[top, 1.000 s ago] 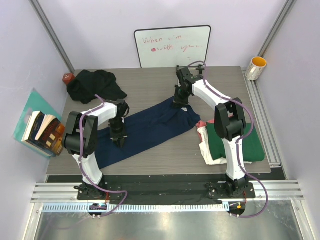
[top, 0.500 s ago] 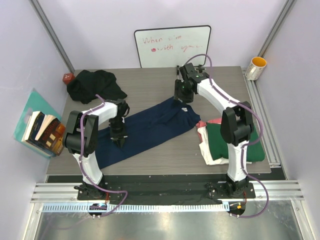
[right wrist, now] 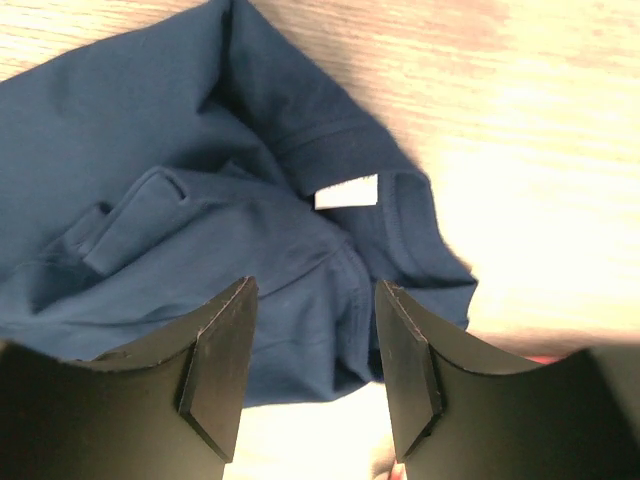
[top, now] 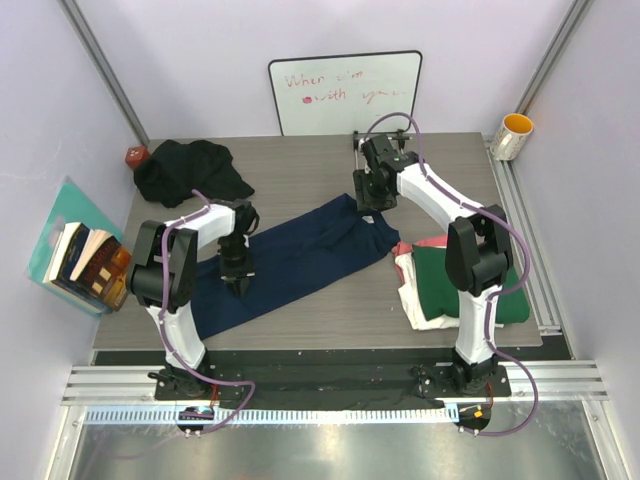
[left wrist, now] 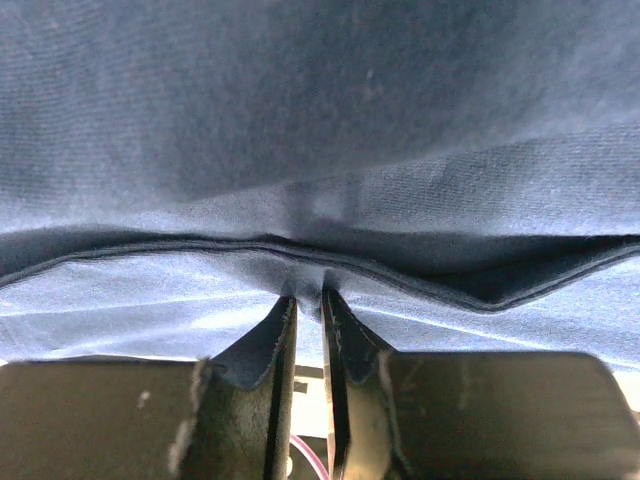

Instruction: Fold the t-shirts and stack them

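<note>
The navy blue t-shirt (top: 300, 255) lies spread diagonally across the middle of the table. My left gripper (top: 238, 280) is pressed down on its left part, with the jaws shut on a fold of the navy fabric (left wrist: 320, 120) at the fingertips (left wrist: 308, 300). My right gripper (top: 368, 200) hovers open just above the shirt's collar end (right wrist: 180, 180), by the white label (right wrist: 346, 193), with nothing between its fingers (right wrist: 315, 288). A black t-shirt (top: 190, 170) lies crumpled at the back left. On the right, a folded dark green t-shirt (top: 510, 290) sits on a cream-white one (top: 415, 295), with a pink-red edge (top: 405, 247) showing.
A whiteboard (top: 345, 90) with red writing leans against the back wall. A yellow mug (top: 513, 135) stands at the back right corner. Books (top: 85, 260) sit off the table's left edge, and a small red object (top: 135, 155) is by the black shirt.
My right gripper has opened and risen slightly to the right. The left gripper has stayed where it was, still pinching the fabric.
</note>
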Controlling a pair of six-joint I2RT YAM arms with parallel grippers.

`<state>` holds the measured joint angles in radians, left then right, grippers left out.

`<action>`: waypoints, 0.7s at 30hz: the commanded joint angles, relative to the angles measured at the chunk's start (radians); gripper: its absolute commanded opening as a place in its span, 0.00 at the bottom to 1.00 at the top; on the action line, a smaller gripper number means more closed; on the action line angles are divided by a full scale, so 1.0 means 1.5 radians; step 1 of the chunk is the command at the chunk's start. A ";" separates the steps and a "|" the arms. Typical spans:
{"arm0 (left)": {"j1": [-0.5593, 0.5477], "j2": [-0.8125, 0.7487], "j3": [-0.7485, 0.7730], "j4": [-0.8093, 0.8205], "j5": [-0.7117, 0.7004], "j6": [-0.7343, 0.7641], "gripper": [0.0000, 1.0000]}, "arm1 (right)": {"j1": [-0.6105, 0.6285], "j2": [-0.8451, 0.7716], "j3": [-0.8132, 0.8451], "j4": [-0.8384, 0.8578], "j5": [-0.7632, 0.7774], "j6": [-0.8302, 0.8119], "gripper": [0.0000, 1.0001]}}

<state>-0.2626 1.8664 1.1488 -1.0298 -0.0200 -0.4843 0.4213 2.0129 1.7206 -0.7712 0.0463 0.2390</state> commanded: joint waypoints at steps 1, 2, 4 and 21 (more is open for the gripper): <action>-0.001 0.039 -0.018 0.024 0.000 0.010 0.15 | -0.004 0.008 0.000 0.058 0.020 -0.053 0.56; -0.001 0.039 -0.016 0.024 0.003 0.009 0.15 | -0.004 0.009 -0.003 0.066 0.019 -0.055 0.58; -0.001 0.041 -0.008 0.019 0.010 0.007 0.15 | -0.005 0.013 -0.012 0.087 0.013 -0.062 0.62; -0.003 0.059 0.024 -0.002 0.003 0.016 0.15 | -0.004 0.080 0.006 0.168 -0.125 -0.063 0.63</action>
<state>-0.2623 1.9171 1.1934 -1.0878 -0.0071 -0.4690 0.4149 2.1262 1.7065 -0.5900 -0.0788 0.1581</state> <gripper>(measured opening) 0.150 0.625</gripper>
